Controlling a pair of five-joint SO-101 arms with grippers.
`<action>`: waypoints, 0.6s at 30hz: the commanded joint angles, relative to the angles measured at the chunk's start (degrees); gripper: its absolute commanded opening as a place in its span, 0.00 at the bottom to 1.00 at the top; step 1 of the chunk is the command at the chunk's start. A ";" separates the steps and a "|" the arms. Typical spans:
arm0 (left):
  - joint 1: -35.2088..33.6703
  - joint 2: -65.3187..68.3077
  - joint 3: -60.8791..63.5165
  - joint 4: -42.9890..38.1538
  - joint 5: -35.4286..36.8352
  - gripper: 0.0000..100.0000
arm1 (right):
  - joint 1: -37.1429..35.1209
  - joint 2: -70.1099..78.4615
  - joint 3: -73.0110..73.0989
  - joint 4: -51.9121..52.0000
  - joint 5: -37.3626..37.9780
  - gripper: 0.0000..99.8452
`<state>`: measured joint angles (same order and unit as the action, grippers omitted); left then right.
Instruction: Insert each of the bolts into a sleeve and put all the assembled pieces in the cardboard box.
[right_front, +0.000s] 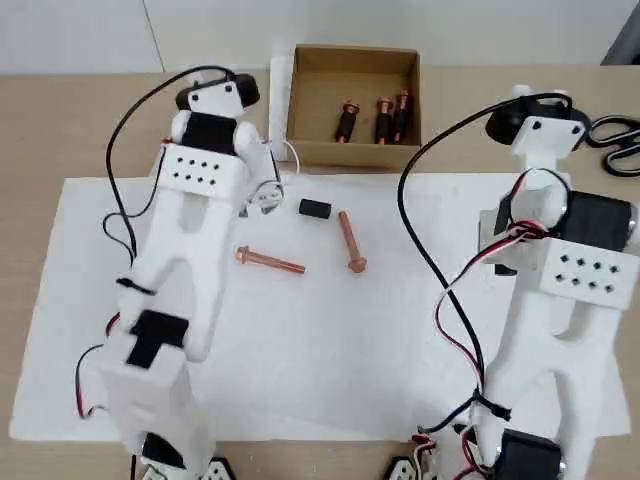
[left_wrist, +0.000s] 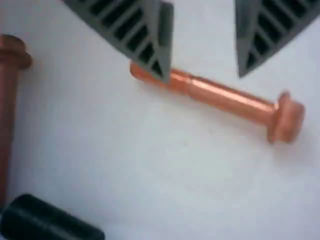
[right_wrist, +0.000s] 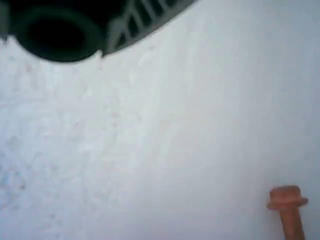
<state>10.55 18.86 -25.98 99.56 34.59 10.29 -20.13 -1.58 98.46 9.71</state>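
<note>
A copper bolt (left_wrist: 215, 97) lies on the white sheet, right under my left gripper (left_wrist: 202, 75), whose grey fingers (left_wrist: 135, 35) stand open above its shank. This bolt (right_front: 270, 261) rests left of centre, a second bolt (right_front: 351, 241) to its right. A loose black sleeve (right_front: 315, 209) lies just beyond them, near the left gripper (right_front: 262, 195). My right gripper (right_wrist: 107, 42) is shut on another black sleeve (right_wrist: 57, 32), its open end facing the camera; a bolt head (right_wrist: 287, 200) shows farther off. The cardboard box (right_front: 300, 100) at the back holds three assembled pieces (right_front: 383, 120).
The white sheet (right_front: 330, 350) covers most of the tabletop. Scissors (right_front: 620, 145) lie at the far right edge. A white object (right_front: 280, 80) stands against the box's left wall. Black cables loop off both arms.
</note>
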 joint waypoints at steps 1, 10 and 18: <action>2.73 -9.14 9.10 0.88 3.16 0.08 | 0.31 -2.07 -0.62 -1.10 0.53 0.00; 4.13 -10.64 20.97 -2.11 16.18 0.08 | -3.74 -2.07 -0.62 -0.75 0.00 0.00; 3.16 -10.64 25.80 -11.78 19.69 0.08 | -3.91 -2.07 -0.62 -0.48 0.00 0.00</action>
<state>14.33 11.47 -1.10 91.91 53.49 6.59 -20.13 -1.58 98.37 9.71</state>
